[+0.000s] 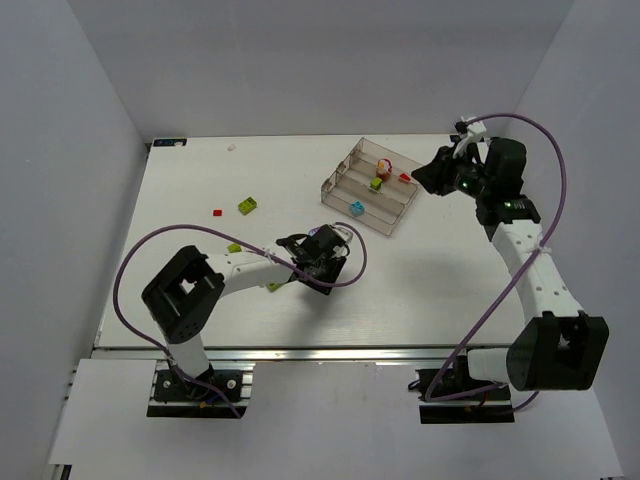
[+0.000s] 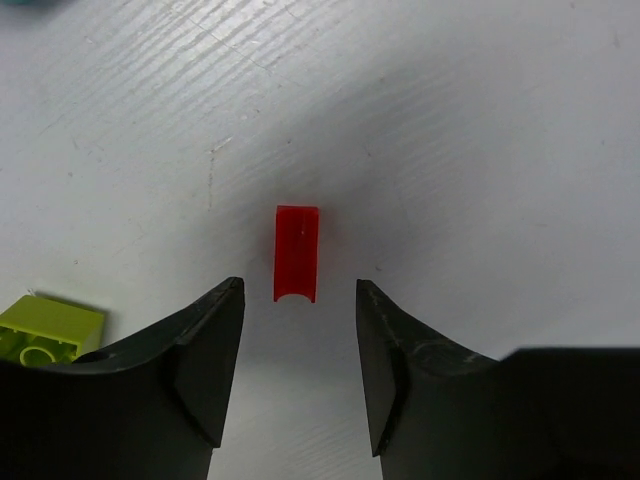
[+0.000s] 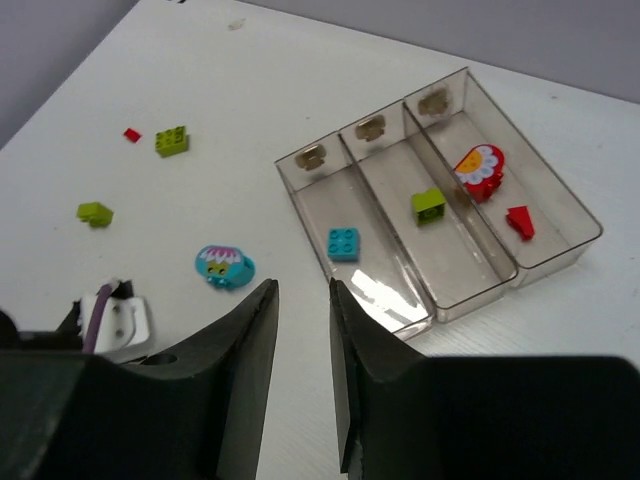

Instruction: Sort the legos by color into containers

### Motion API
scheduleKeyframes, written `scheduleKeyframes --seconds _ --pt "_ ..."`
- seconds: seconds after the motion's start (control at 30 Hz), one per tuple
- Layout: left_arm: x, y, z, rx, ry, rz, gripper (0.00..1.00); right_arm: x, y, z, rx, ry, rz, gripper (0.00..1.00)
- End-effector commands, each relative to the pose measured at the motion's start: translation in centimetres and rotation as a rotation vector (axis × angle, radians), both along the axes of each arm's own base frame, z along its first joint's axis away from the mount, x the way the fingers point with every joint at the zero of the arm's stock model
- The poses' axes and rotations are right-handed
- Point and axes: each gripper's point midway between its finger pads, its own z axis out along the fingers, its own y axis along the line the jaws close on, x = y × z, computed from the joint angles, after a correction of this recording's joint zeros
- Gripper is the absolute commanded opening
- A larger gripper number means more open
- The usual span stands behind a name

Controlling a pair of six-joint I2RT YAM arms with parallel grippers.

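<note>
1. Left gripper (image 2: 298, 288): jaws open, empty; the red brick (image 2: 296, 252) lies on the table (image 2: 480, 150), its near end between the tips.
2. Right gripper (image 3: 300, 292): jaws narrowly apart, empty, near the tray (image 3: 540, 162).
3. Risk, we judge: closing this shallow catches only the brick's end, which may squirt forward.
4. We see this brick only from the left wrist; the top view hides it under the arm.
</note>
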Motion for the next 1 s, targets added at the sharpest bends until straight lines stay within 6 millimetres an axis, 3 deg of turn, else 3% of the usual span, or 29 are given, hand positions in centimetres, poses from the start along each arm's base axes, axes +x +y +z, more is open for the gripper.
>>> scheduleKeyframes --seconds 0.0,0.13,0.2,0.33,0.37,0.47,0.53,0.57,0.6,0.67,0.7,0.8,0.83,0.93,0.97 --pt "1.3 -0.1 1.2 0.018 -0.058 0.032 0.59 -1.8 0.7 1.0 0.061 -0.054 0.095 0.33" --pt "1.0 -0.4 0.1 0.045 -0.037 0.016 0.59 -2.6 0.6 0.3 0.087 -0.046 0.111 0.34" --pt "1.1 -0.6 -0.1 0.047 -0.032 0.013 0.51 -2.4 -0.3 0.2 0.097 -0.031 0.103 0.34" --pt "1.4 -0.9 -0.3 0.054 -0.029 0.014 0.29 -3.0 -0.7 0.2 0.119 -0.027 0.114 0.33" --pt "1.6 -1.1 -0.1 0.054 -0.033 0.014 0.18 -3.1 -0.8 0.2 0.121 -0.028 0.117 0.32" --pt "2.5 -1.6 1.5 0.040 -0.073 0.015 0.08 -3.4 -1.3 0.2 0.120 -0.031 0.113 0.28" --pt "4.5 -3.1 4.2 -0.019 -0.135 0.023 0.07 -3.6 -1.9 0.3 0.088 -0.067 0.106 0.19" --pt "5.2 -4.1 5.5 -0.069 -0.143 0.007 0.05 -3.3 -2.4 0.3 0.072 -0.080 0.079 0.00" --pt "6.7 -6.3 8.2 -0.139 -0.188 -0.001 0.01 -3.3 -3.2 0.2 0.050 -0.098 0.046 0.00" --pt "9.4 -8.5 11.2 -0.226 -0.233 -0.001 0.00 -2.9 -5.0 0.5 0.023 -0.140 -0.058 0.00" --pt "11.5 -11.4 13.5 -0.295 -0.267 -0.005 0.00 -3.0 -5.5 -0.5 0.048 -0.112 -0.096 0.00" --pt "15.7 -14.8 16.1 -0.446 -0.244 0.050 0.00 -2.7 -6.7 -0.3 0.081 -0.095 -0.140 0.00" --pt "18.3 -17.0 17.6 -0.513 -0.270 0.067 0.00 -2.6 -6.7 -0.2 0.098 -0.083 -0.146 0.00" --pt "23.3 -19.1 19.4 -0.715 -0.288 0.152 0.00 -2.7 -7.9 0.0 0.108 -0.085 -0.181 0.00" --pt "24.9 -18.5 19.4 -0.787 -0.273 0.215 0.00 -3.0 -7.9 0.0 0.121 -0.084 -0.174 0.00"
